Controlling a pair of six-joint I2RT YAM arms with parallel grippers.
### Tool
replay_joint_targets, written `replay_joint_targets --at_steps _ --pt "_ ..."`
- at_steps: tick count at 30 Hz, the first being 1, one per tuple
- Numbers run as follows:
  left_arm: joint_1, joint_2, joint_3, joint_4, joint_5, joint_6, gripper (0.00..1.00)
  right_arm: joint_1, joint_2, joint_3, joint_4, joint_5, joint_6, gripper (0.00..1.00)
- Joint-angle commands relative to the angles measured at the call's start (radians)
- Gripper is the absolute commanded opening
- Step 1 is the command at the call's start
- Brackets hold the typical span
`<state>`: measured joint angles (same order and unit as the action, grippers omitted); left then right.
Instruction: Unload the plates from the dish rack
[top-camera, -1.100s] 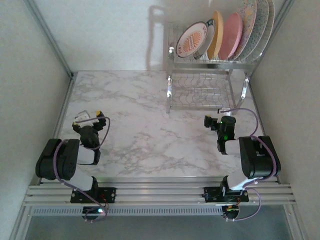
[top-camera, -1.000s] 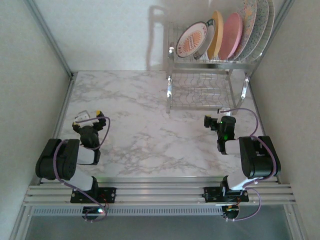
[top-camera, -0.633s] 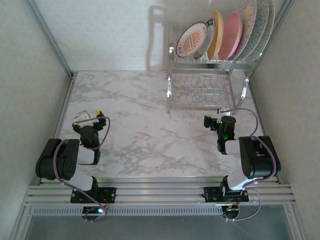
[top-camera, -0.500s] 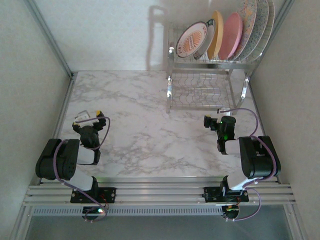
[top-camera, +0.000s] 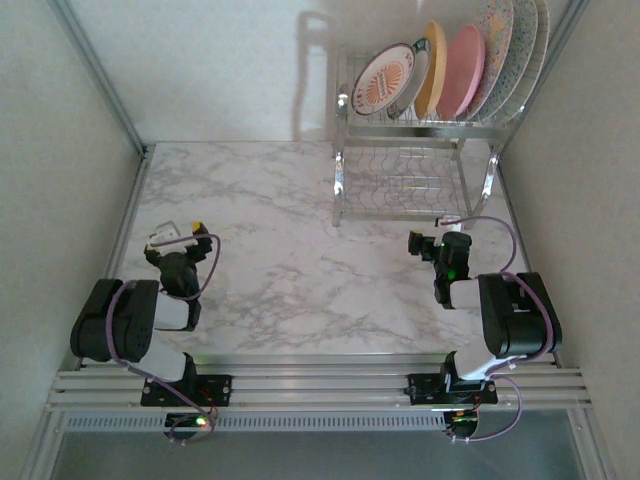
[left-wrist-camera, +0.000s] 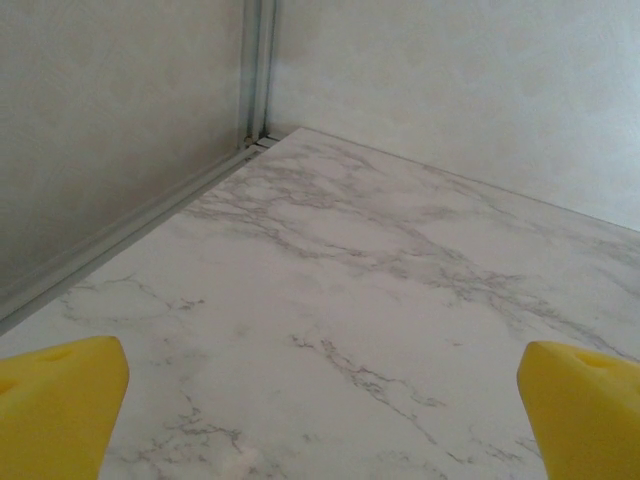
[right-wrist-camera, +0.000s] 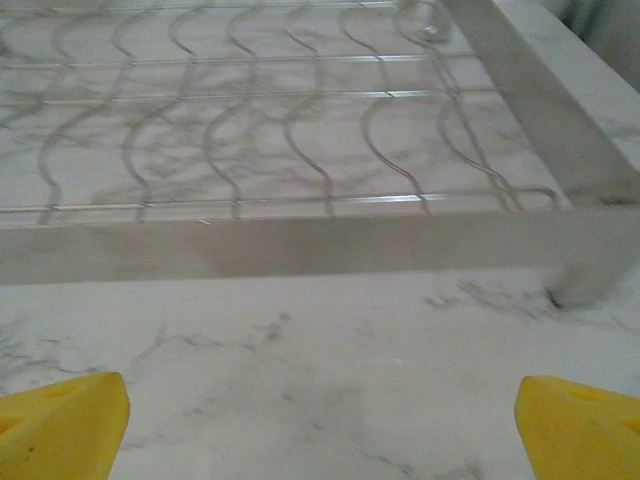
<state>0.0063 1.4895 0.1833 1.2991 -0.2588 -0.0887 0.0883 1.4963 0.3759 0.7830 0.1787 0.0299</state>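
The chrome dish rack stands at the table's back right. Several plates lean in a row on its upper shelf: a sunburst plate, a yellow-orange one, a pink one and two speckled ones. My right gripper rests low just in front of the rack. It is open, and its yellow fingertips frame bare marble below the rack's lower shelf. My left gripper sits near the left edge, open over bare marble.
The marble table is enclosed by pale walls on the left, back and right. A metal corner post rises at the far left corner. The rack's right leg stands close ahead of my right gripper.
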Motion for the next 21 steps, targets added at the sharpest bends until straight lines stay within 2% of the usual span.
replay_joint_targets --at_steps 1,3,6,9,12,13,14,15,16,17,18,19,20,21 --pt "-0.055 -0.194 0.001 -0.087 -0.143 0.036 0.99 0.019 -0.212 0.049 -0.202 0.272 0.089 0.99" --pt "-0.083 -0.315 0.003 -0.127 -0.214 -0.011 1.00 0.018 -0.352 0.116 -0.325 0.356 0.143 0.99" --pt "-0.125 -0.442 0.110 -0.320 -0.286 -0.057 0.99 0.019 -0.488 0.256 -0.532 0.497 0.123 0.99" --pt "-0.165 -0.485 0.225 -0.371 -0.307 -0.040 0.99 0.015 -0.548 0.442 -0.651 0.560 0.023 0.99" --pt "-0.187 -0.477 0.389 -0.443 -0.350 -0.049 0.99 0.012 -0.540 0.750 -0.919 0.618 0.101 0.99" --pt "-0.187 -0.465 0.481 -0.546 -0.376 -0.125 0.99 0.005 -0.511 0.899 -1.069 0.590 0.165 0.99" --pt "-0.187 -0.457 0.592 -0.741 -0.378 -0.245 0.99 0.000 -0.480 1.015 -1.214 0.520 0.185 0.99" --pt "-0.178 -0.435 0.730 -1.002 -0.311 -0.344 0.99 -0.004 -0.449 1.107 -1.302 0.465 0.209 0.99" --pt "-0.169 -0.408 0.869 -1.176 -0.268 -0.424 1.00 -0.007 -0.434 1.149 -1.357 0.477 0.344 0.99" --pt "-0.163 -0.388 0.904 -1.216 -0.276 -0.516 0.99 -0.029 -0.439 1.151 -1.364 0.412 0.445 0.99" --pt "-0.125 -0.376 0.904 -1.198 -0.189 -0.607 1.00 -0.088 -0.459 1.139 -1.313 0.208 0.433 0.99" --pt "-0.066 -0.372 0.896 -1.161 -0.039 -0.697 1.00 -0.135 -0.478 1.130 -1.257 0.056 0.409 0.99" --pt "-0.031 -0.365 0.891 -1.123 0.055 -0.755 1.00 -0.140 -0.470 1.156 -1.264 0.043 0.407 0.99" --pt "-0.020 -0.352 0.904 -1.086 0.112 -0.780 1.00 -0.140 -0.432 1.247 -1.358 0.061 0.430 0.99"
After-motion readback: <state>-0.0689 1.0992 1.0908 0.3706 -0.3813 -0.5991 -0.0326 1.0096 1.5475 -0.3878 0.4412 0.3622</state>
